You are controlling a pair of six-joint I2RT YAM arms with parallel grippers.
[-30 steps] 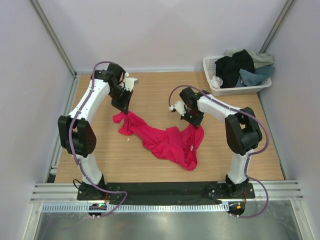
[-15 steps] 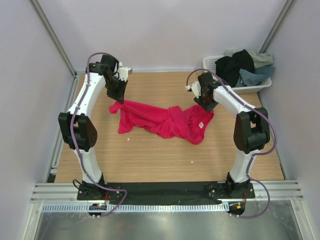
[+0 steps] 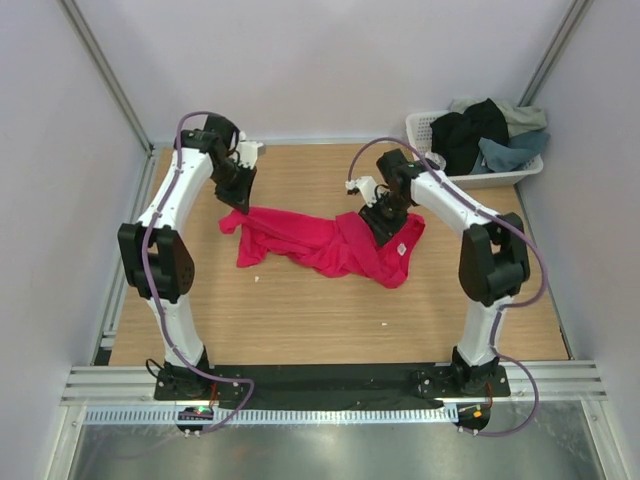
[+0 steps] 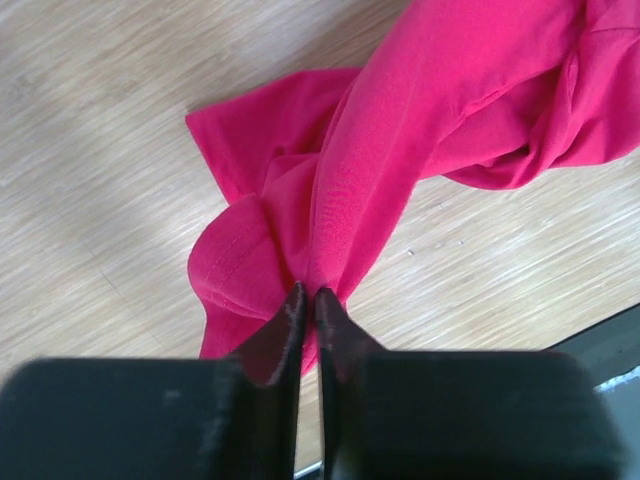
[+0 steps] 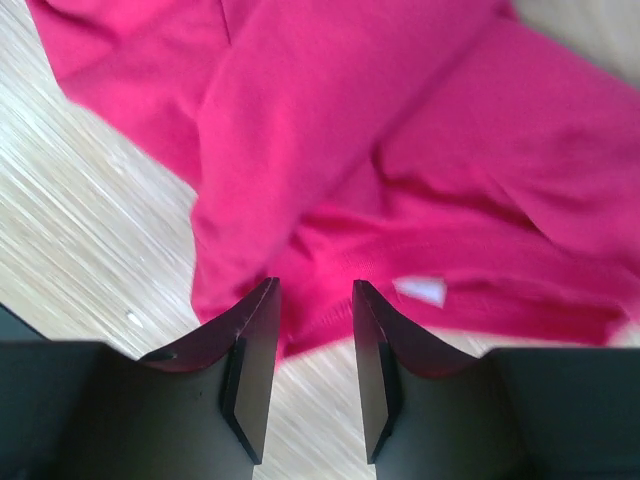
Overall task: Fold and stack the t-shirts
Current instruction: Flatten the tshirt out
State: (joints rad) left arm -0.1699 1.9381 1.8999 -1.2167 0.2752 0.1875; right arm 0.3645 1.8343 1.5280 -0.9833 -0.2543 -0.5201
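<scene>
A crimson-pink t-shirt [image 3: 320, 243] lies rumpled and stretched sideways across the wooden table. My left gripper [image 3: 238, 203] is shut on its left end; in the left wrist view the cloth [image 4: 400, 150] bunches into the closed fingertips [image 4: 296, 305]. My right gripper [image 3: 383, 223] hangs open just above the shirt's right end. In the right wrist view the pink cloth [image 5: 400, 150] and its white label [image 5: 420, 290] lie below the parted jaws, nothing between them. More t-shirts, black, slate-blue and pale grey-green [image 3: 485, 130], are heaped in the basket.
The white lattice basket [image 3: 480, 180] stands at the table's far right corner. Bare wood [image 3: 300, 320] lies in front of the shirt. Pale walls and metal posts enclose the table on three sides.
The shirt was pulled out sideways and back from a crumpled heap. The right gripper let go of the right end and shifted left above it. The left gripper keeps its hold.
</scene>
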